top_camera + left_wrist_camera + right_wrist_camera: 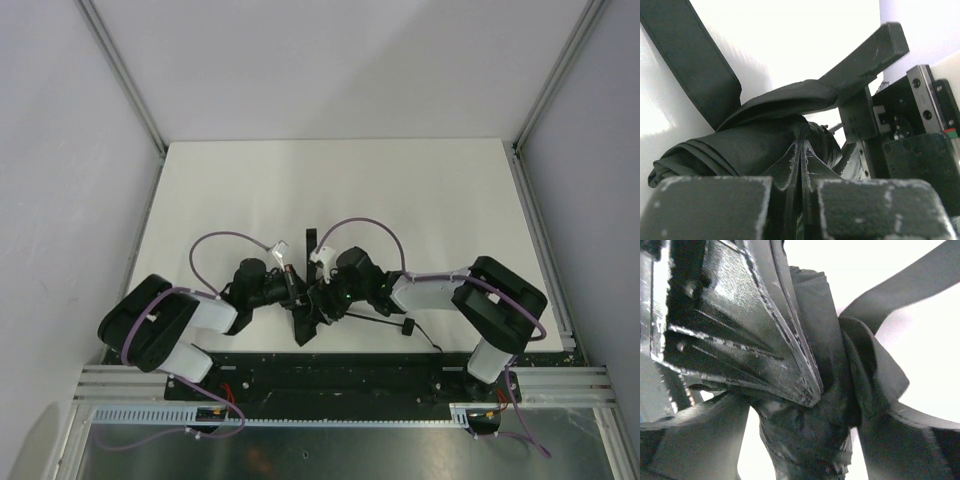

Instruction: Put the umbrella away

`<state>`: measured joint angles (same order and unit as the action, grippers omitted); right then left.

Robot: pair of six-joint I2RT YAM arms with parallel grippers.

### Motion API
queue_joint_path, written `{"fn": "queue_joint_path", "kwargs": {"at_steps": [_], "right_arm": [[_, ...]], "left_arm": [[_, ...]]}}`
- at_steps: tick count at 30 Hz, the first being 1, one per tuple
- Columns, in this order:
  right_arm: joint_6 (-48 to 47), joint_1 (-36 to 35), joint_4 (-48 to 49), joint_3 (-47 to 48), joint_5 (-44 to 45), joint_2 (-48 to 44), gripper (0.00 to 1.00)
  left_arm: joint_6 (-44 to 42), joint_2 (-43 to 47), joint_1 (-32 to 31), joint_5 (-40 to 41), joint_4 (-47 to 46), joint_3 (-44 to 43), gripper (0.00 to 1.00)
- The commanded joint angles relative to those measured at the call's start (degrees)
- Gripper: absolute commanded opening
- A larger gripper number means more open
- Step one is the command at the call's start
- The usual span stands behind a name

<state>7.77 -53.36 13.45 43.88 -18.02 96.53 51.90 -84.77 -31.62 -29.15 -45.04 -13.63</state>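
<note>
Two-armed work on the umbrella: the left gripper clenches its fabric, seemingly to steady it, while the right gripper gapes released around the bundle.

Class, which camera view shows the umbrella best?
Top external: it alone shows the umbrella's full length, handle included, though small. Both wrist views show only close-up folds of its black fabric and a strap.

You have free table along the far edge and both far corners; mid near edge, the umbrella sits wedged between left arm and right arm, no way through.
</note>
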Motion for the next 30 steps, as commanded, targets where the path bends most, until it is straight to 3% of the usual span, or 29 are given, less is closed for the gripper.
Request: {"fn": "queue_joint_path", "kwargs": {"at_steps": [1,9,10,15,18,20,23,24,30], "right_arm": [[-4.75,-4.05,-0.29,0.81,8.88,4.94,0.76],[-10.51,-7.31,5.29,-3.51,14.54,6.22,0.10],[-11.30,-7.47,5.76,-3.92,14.70,6.44,0.05],[-14.38,-8.52,8.88,-6.50,15.17,7.64,0.00],[-14.99,-9.03,9.37,-7.02,14.61,7.53,0.00],[-15.11,-9.08,9.68,-7.55,14.47,7.05,0.00],[-15.07,-8.85,10.13,-8.07,13.81,6.32,0.00],[-15.07,-8.77,10.47,-8.26,13.37,6.13,0.00],[-14.78,-8.41,11.64,-8.75,10.85,5.95,0.00]], "left_arm": [[-3.13,-2.51,-0.67,3.93,13.05,3.55,0.05],[-1.64,-0.51,-0.60,3.86,12.61,3.79,0.05],[-1.28,0.16,-0.49,3.63,12.61,3.83,0.05],[2.28,5.69,4.03,-2.27,12.60,3.56,0.16],[5.53,11.99,9.84,-7.22,13.57,2.82,0.33],[5.85,15.84,13.76,-7.94,20.10,-0.54,0.45],[-1.87,17.85,15.38,-2.65,35.24,-11.15,0.70],[-4.12,17.34,15.50,0.90,41.46,-14.89,0.74],[-11.63,5.64,11.84,19.08,56.44,-32.82,0.72]]}}
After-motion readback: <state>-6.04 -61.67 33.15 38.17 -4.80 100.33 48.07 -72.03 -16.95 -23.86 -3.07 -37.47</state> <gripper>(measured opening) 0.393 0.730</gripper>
